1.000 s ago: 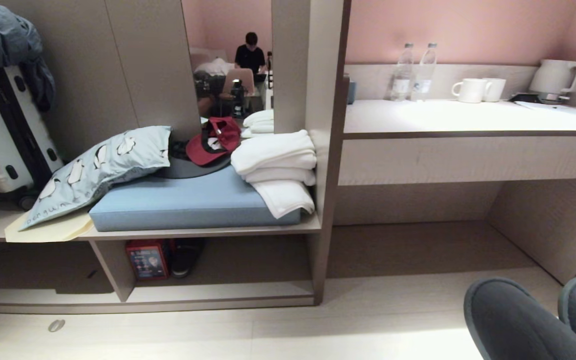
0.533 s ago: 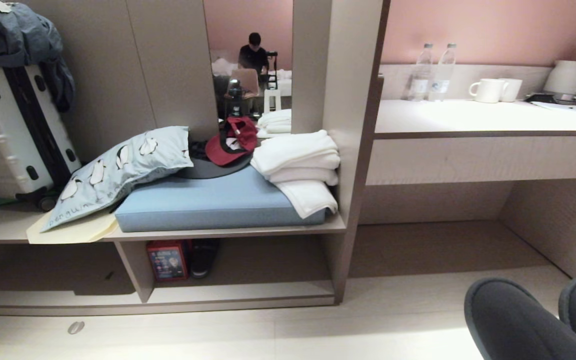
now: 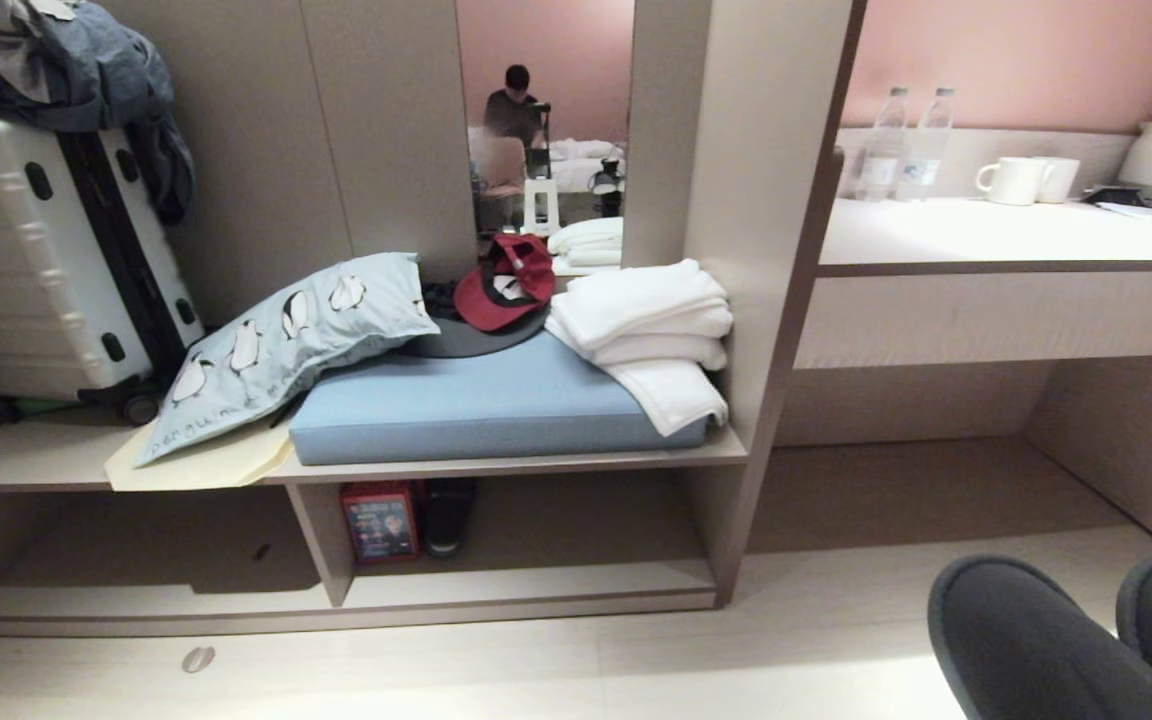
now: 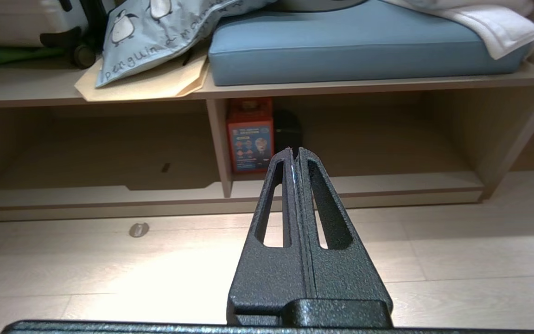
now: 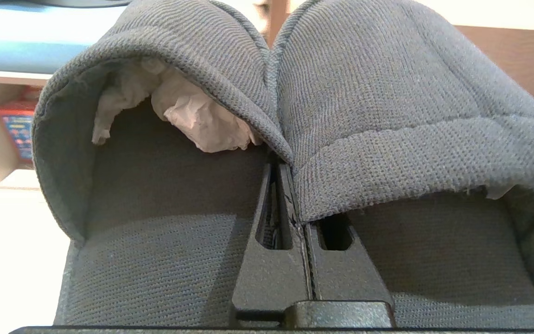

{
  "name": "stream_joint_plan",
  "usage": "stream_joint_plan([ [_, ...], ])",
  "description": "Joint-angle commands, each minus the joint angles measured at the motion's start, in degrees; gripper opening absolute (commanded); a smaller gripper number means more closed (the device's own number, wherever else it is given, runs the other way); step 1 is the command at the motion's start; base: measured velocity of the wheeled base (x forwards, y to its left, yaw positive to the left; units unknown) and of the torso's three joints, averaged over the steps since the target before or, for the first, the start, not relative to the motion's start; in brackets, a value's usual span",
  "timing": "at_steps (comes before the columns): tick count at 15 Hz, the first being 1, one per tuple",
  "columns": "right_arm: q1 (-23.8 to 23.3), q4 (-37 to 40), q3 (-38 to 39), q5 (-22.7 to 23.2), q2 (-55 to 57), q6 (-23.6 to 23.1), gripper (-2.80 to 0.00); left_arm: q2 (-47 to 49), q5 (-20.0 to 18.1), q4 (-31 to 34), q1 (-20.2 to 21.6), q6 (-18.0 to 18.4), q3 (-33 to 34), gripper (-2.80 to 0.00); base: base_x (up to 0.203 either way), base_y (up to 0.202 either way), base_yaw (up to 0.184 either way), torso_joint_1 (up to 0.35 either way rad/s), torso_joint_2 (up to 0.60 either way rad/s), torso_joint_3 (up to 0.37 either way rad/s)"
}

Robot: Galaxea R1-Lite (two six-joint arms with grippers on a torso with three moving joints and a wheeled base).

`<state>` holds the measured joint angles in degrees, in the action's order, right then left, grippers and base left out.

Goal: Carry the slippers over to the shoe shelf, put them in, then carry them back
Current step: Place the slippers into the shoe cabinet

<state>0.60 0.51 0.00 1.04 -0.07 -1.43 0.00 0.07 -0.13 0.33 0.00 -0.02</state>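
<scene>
From the head view, the carrying step looked in hand: the slippers (image 3: 1066, 640) hung at the lower right, the shoe shelf (image 3: 526, 590) well off to their left; next called for closing on it.

In the left wrist view, the left gripper (image 4: 293, 153) was pressed together, empty, the shelf ahead.

In the right wrist view, the right gripper (image 5: 282, 169) pinched both slippers' inner edges, level.
</scene>
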Motion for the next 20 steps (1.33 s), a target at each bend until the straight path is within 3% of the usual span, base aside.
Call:
stream_joint_plan([
  [1,0.02,0.02,0.00,0.02,0.07,-0.06,-2.80,0.00,0.01,-0.04,0.02,0.00,-0.03,-2.80,0.000,0.196,-0.001,0.002,0.01,0.010],
  [20,0.02,0.02,0.03,0.02,0.07,-0.06,-2.80,0.00,0.01,-0.04,0.02,0.00,0.00,-2.80,0.000,0.189,-0.003,0.004,0.00,0.002],
])
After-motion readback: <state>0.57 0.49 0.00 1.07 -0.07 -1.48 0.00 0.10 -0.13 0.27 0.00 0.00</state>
